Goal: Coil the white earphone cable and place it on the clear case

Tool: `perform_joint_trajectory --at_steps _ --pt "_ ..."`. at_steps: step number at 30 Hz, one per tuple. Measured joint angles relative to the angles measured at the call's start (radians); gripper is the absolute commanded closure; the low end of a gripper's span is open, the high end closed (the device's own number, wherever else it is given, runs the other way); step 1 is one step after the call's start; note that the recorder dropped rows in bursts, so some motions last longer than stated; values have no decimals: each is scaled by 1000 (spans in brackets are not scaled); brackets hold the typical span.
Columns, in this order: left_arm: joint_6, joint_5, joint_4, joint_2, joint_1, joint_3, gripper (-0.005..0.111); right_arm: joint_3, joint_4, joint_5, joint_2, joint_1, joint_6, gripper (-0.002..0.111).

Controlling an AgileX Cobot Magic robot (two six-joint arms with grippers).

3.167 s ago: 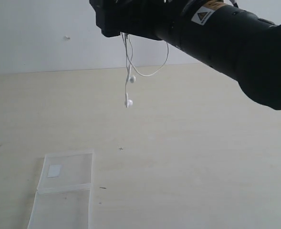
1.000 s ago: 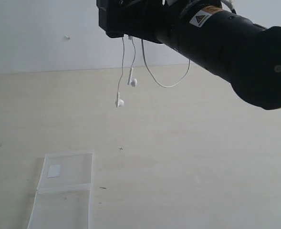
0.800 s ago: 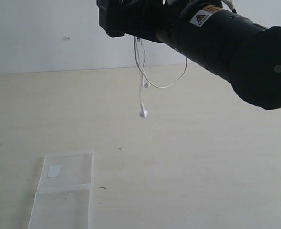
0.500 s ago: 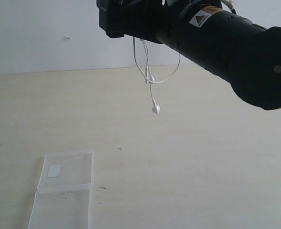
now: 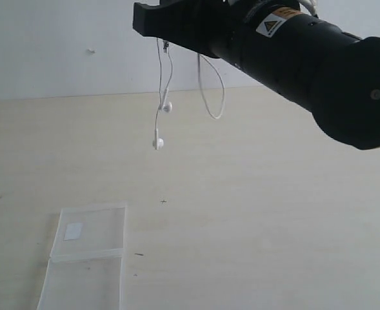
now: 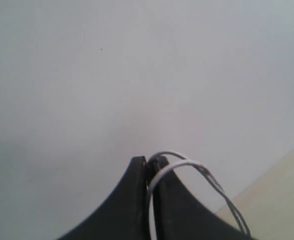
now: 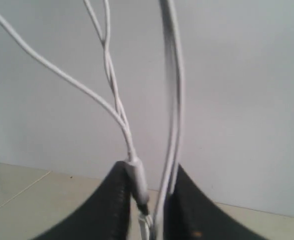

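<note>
Aloft, the left jaws are pinched together on the cable [image 7: 177, 100]. The right jaws flank other strands; whether they clamp them I cannot tell. Two earbuds [image 5: 157, 143] and a loop dangle above the worktop [image 5: 273, 213], well apart from the open case [image 5: 90, 248].

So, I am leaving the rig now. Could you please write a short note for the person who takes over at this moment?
Left claw: shut on the white earphone cable.
Right claw: cable strands pass between its fingers; the grip cannot be confirmed.
Cable: hangs in the air above the table, both earbuds dangling and one loose loop beside them.
Clear case: flat on the table at the lower left of the exterior view, both halves spread, nothing on it.
Done: cable is off the table.
Left: finish the coil and lay it on the case.
</note>
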Motion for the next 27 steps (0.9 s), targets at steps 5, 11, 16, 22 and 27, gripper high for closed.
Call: perform_joint_trajectory --at_steps 5,11,16,22,27 --pt "-2 -2 0 0 0 0 107 0 -34 0 0 0 5 108" --pt "-2 -2 0 0 0 0 107 0 -39 0 0 0 9 108" --pt "-2 -2 2 0 0 0 107 0 -41 0 0 0 9 108" --pt "-2 -2 -14 0 0 0 107 0 -45 0 0 0 9 108" --pt "-2 0 -25 -11 0 0 98 0 -52 0 0 0 9 108"
